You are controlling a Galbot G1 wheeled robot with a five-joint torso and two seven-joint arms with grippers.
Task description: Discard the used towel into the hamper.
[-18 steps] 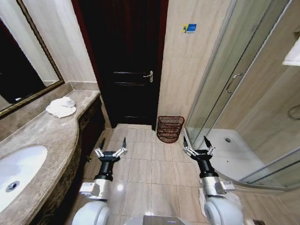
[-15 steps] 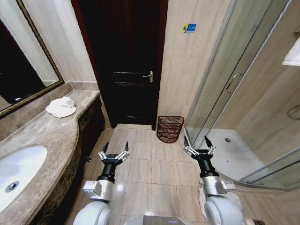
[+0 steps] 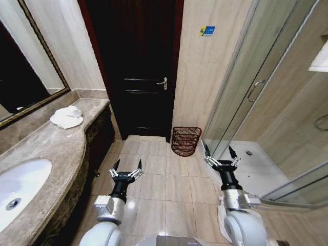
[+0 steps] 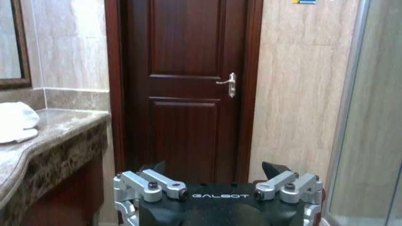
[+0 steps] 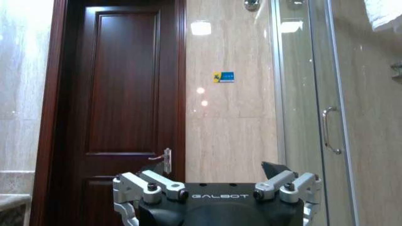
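Standing on the tiled floor (image 3: 154, 190) at the foot of the dark door (image 3: 134, 66), just right of its frame and against the beige wall, is the reddish-brown wire hamper (image 3: 185, 140). Left gripper (image 3: 127, 167) hangs open and empty over tiles, nearer the robot than the hamper, left of it. Right gripper (image 3: 220, 153) likewise open, empty, just right of the hamper by the glass shower door (image 3: 256, 92). White towel (image 3: 66, 117) lies bunched on the marble counter (image 3: 46, 148), well left of the hamper.

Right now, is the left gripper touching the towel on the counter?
Apart. The head view shows the open left gripper low over the floor tiles, with the counter edge between it and the towel on the vanity counter.
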